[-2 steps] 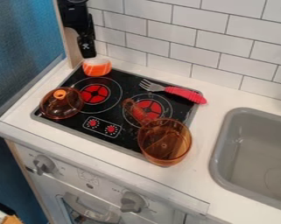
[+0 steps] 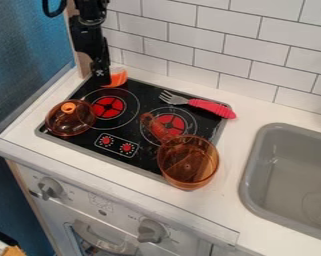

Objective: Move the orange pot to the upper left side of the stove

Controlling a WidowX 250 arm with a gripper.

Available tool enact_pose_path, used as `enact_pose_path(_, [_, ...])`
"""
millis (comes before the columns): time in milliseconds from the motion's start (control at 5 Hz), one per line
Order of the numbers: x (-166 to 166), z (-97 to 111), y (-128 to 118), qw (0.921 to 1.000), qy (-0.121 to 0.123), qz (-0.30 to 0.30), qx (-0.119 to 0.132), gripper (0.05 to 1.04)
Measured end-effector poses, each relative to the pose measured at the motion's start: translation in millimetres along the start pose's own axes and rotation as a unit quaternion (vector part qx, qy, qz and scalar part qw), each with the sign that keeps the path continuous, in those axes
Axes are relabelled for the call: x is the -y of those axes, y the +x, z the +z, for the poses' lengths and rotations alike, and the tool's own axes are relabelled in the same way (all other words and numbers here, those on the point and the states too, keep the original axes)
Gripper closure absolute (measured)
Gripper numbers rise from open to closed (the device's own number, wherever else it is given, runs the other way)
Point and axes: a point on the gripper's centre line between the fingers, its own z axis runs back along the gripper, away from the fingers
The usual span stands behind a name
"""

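The hand hangs down over the back left corner of the stove, in front of part of an orange and white piece. The hand is open; I cannot tell whether it touches that piece.

The orange pot, see-through, sits at the stove's front right corner, its body reaching out past the front edge over the white table. Its handle points toward the back left and lies across the right-hand burner, 1 of 2 red-centred burners. The pot is well apart from the hand.

At the stove's left edge is a see-through orange lid with a brighter orange knob on top, just beside the left-hand burner. A fork lies near the stove's back edge, tines to the left, its red handle running to the back right corner. Between the burners and the front edge is a panel with 2 red dials. A grey sink is set into the table to the right of the stove, and white tiles cover the wall behind.
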Motion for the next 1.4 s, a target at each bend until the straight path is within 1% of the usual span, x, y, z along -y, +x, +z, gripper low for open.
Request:
enact_pose_path(200, [-4,21,-3,0.9997,-0.024,0.0,-0.006,0.083])
enact_pose_path(400, [-20,43,-19,0.9986,-0.049,-0.012,-0.014,0.083])
enact_pose_path(600, [-47,56,-41,0.9983,-0.05,-0.024,-0.018,0.083])
enact_pose_path(800, [-81,61,-62,0.9983,-0.052,-0.002,-0.026,0.083])
enact_pose_path(1000, [-117,73,-86,0.9974,-0.051,-0.025,-0.045,0.083])
enact_pose_path(1200, [-149,81,-98,0.9967,-0.034,-0.031,-0.067,0.083])
enact_pose_path(1400, [-185,69,-109,0.9969,-0.011,-0.045,-0.063,0.083])
